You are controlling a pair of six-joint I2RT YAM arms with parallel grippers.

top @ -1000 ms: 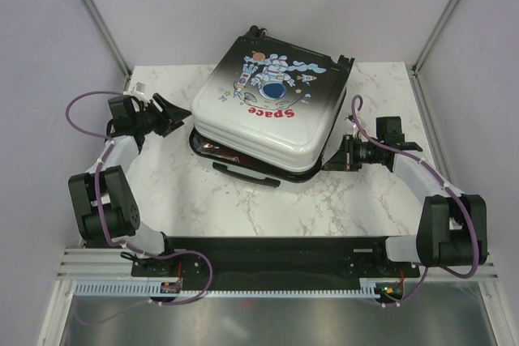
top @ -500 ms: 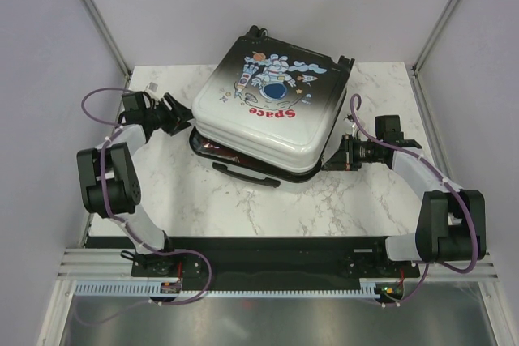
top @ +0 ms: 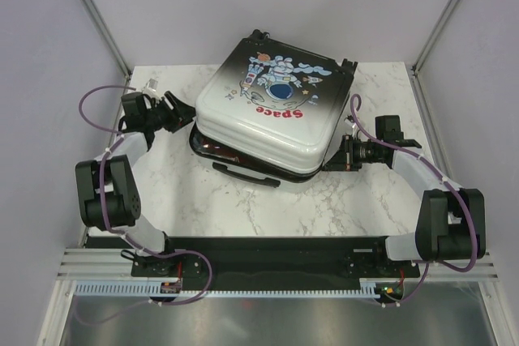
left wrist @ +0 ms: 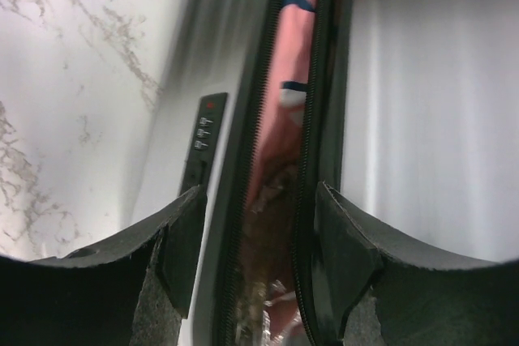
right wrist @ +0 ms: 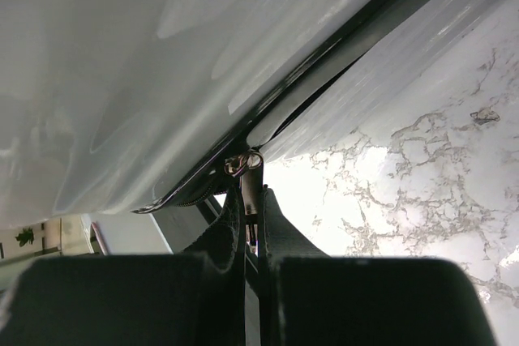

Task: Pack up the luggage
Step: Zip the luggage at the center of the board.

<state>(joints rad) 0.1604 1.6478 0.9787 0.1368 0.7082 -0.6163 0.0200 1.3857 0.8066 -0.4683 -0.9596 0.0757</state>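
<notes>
We see glossy hard-shell luggage (top: 268, 123) toward the far edge of the marble table (top: 268, 208), our left end effector (top: 182, 111) spread apart at its left zipper seam (left wrist: 320, 79), our right end effector (top: 329, 160) pinching the metal zipper pull (right wrist: 251, 169) on its right.

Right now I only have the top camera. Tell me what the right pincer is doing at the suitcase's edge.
Observer: On its wrist camera, the right pincer is shut on the zip pull, at the seam of the suitcase.
Operator: Now report the left side.
Observer: The left pincer is open, and the seam lies between its fingers.
Operator: Say whether it is zipped there.
Observer: It is not. The zip teeth stand apart and pink fabric shows in the gap.
</notes>
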